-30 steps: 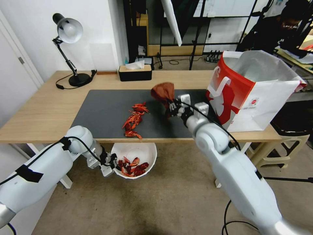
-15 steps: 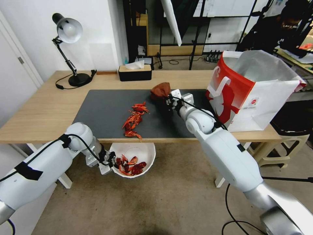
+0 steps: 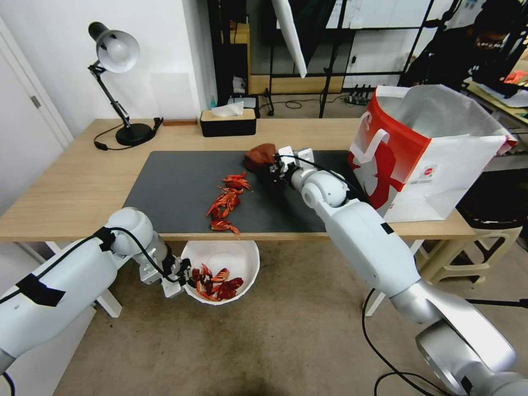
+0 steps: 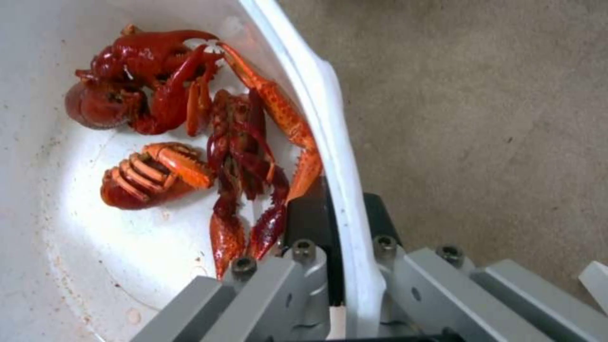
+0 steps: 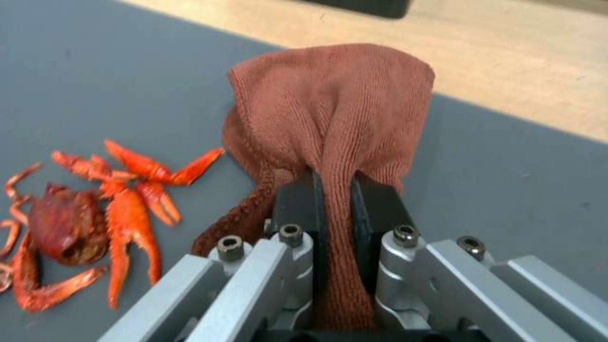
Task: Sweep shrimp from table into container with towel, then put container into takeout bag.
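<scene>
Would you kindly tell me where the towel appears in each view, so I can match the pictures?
Head view: the towel is at the mat's far edge, pinched by the right gripper.
Right wrist view: the towel bulges beyond the fingers, centre frame.
Left wrist view: not in it.
Shared landmark: the shrimp beside the towel.

No words or numbers can be read anywhere. The big boxy paper takeout bag (image 3: 434, 148), red and white in front and white on its sides, stands at the right end of the long light wood table (image 3: 66, 187). Its front carries a large red figure on white, which is a picture and not letters. Its white side carries a small round red mark with a tiny line of print beside it, too small to read.
</scene>
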### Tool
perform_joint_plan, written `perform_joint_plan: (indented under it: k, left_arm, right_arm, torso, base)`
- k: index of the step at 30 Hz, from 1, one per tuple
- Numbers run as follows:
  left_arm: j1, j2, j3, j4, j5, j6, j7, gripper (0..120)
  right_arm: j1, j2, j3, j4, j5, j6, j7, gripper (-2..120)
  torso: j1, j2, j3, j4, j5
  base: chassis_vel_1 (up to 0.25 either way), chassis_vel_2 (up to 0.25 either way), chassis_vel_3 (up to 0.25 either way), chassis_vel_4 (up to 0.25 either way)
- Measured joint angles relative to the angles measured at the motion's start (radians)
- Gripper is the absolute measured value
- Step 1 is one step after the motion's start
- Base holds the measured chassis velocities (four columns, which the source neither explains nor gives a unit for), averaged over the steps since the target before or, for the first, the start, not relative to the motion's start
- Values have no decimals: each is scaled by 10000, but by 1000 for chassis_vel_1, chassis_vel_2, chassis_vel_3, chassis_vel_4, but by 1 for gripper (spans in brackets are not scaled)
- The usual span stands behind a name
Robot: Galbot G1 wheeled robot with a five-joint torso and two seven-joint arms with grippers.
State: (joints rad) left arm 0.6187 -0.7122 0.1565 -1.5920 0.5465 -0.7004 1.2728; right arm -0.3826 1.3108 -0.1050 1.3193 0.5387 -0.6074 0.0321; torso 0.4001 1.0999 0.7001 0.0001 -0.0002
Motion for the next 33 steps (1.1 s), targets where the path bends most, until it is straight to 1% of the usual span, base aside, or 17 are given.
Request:
perform_joint_plan:
  k: [3,8,12,13,19,20,26,33]
  left_arm:
    - [0,0,0,0,0,0,0,0]
    - [77,23,-84,-1,-18,-17,0,0]
    - [185,81,-198,17,-57,-43,-7,0]
    - [224,108,-242,37,-75,-58,-13,0]
    - [259,168,-319,117,-175,-92,-31,0]
    - [259,171,-329,128,-199,-92,-40,0]
    - [208,155,-338,167,-216,-94,-66,0]
    - [200,188,-371,168,-236,-95,-85,0]
  right_arm:
    - [0,0,0,0,0,0,0,6]
    - [177,91,-166,-255,13,-144,-212,6]
    - [196,54,-352,-302,12,-235,-456,6]
    - [132,-5,-413,-232,13,-255,-562,6]
    - [-96,-358,-681,227,41,-274,-888,6]
    - [-195,-524,-761,488,112,-273,-958,6]
    - [-588,-1063,-1081,1489,435,-339,-1009,6]
    - [-783,-1338,-1255,2012,562,-385,-1018,6]
  torso:
    - [0,0,0,0,0]
    - [1,0,-1,-2,1]
    - [0,1,-2,1,1]
    - [0,1,-2,-2,1]
    - [0,1,-2,-1,2]
    - [0,1,-2,-2,2]
    - [-2,1,-2,-1,2]
    - [-2,1,-2,-1,2]
  base:
    - [0,0,0,0]
    - [0,0,0,0]
    - [0,0,0,0]
    - [0,0,0,0]
    - [0,0,0,0]
    - [0,0,0,0]
    - [0,0,0,0]
    - [0,0,0,0]
